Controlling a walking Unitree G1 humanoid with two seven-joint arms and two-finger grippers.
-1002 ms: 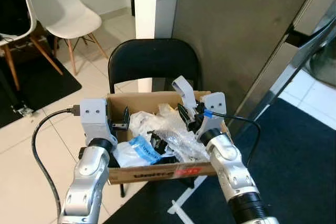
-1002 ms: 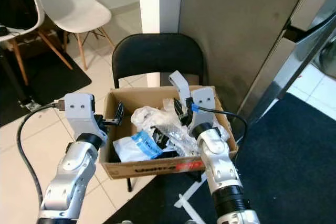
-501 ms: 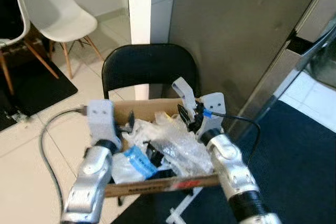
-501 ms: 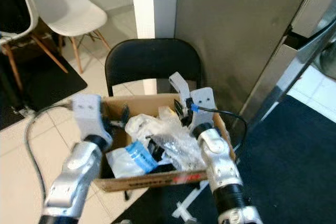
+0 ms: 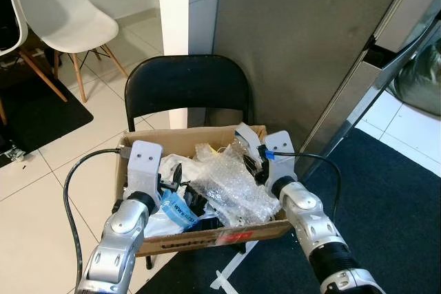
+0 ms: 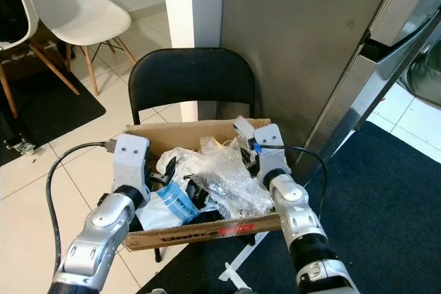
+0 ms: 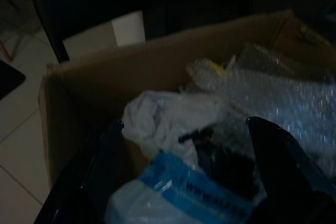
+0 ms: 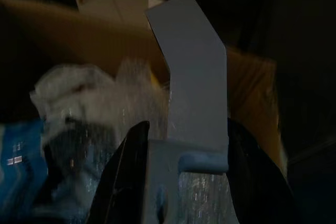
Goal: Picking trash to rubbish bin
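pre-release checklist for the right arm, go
1. Grey bent strip held between right end effector fingers: ok.
2. Strip is above the cardboard box: ok.
3. Box sits on the black folding chair: ok; how steadily, cannot tell.
4. Room in the box: ok, bubble wrap and a blue-and-white bag lie below the rim.
5. Left end effector open over the bag, gripping nothing: ok.
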